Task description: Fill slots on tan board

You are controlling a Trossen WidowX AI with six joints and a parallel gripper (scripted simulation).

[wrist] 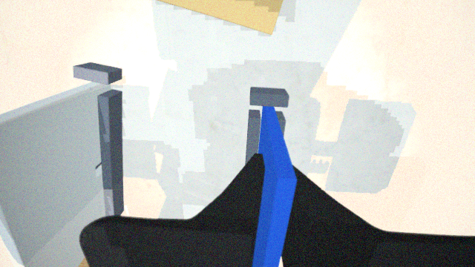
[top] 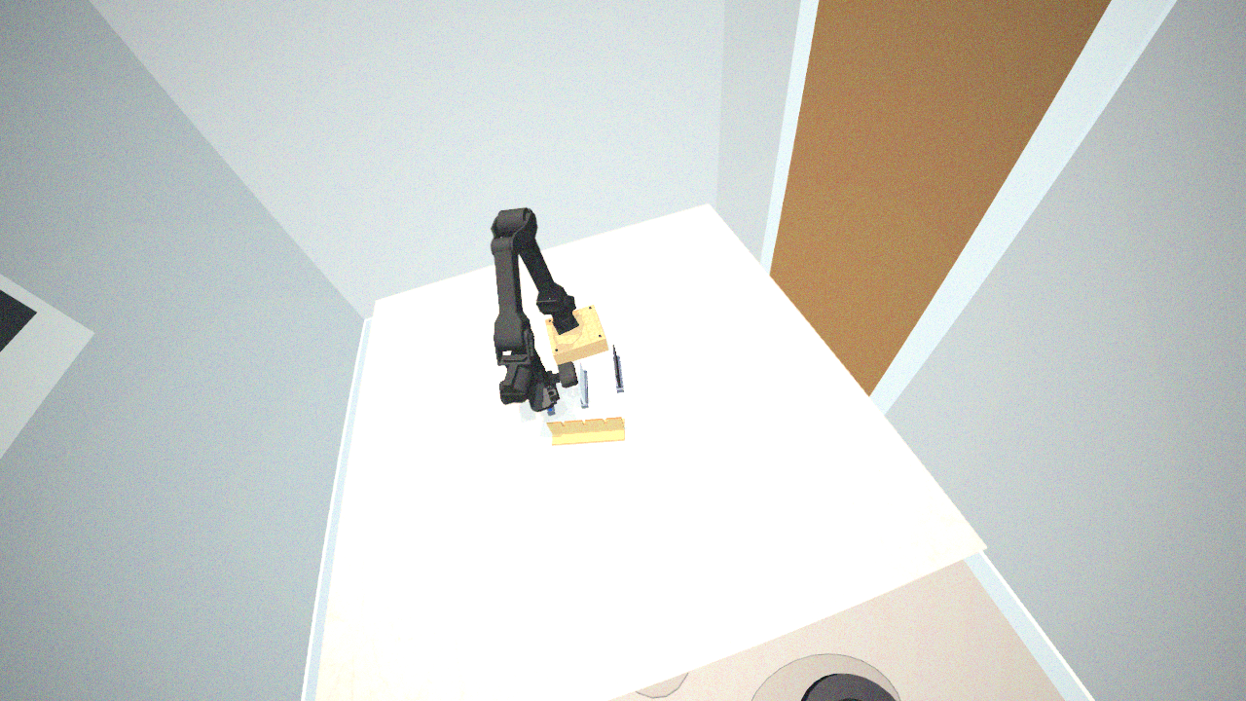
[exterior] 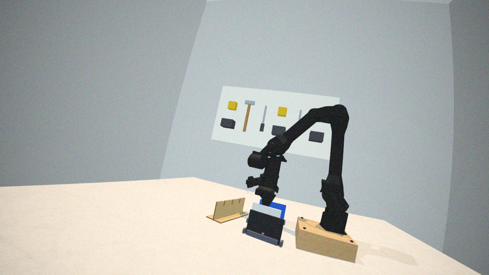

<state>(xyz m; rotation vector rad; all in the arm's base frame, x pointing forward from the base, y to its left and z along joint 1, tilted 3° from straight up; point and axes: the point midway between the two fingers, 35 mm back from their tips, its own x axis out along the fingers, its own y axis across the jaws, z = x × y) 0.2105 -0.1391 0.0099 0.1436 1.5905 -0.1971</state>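
Observation:
The standing tan board [top: 588, 433] [exterior: 228, 209] [wrist: 237, 10] shows three empty slots in its top edge. My gripper [top: 547, 404] [exterior: 267, 204] [wrist: 266, 162] points down and is shut on the blue board [exterior: 278, 207] [wrist: 272, 211], one finger on each face. The blue board stands upright in its dark holder [wrist: 269, 98]. The white board [top: 584, 384] [exterior: 264, 209] [wrist: 48, 156] and the black board [top: 616, 367] [exterior: 264, 224] stand upright in their holders beside it. The blue board's lower edge and notch are hidden.
The arm's wooden base block [top: 579, 344] [exterior: 324, 244] stands right of the holders in the exterior view. The white board's holder [wrist: 111, 148] is left of my fingers in the wrist view. The black board's holder [exterior: 263, 238] is nearest the exterior camera. A tool panel [exterior: 235, 136] hangs on the wall.

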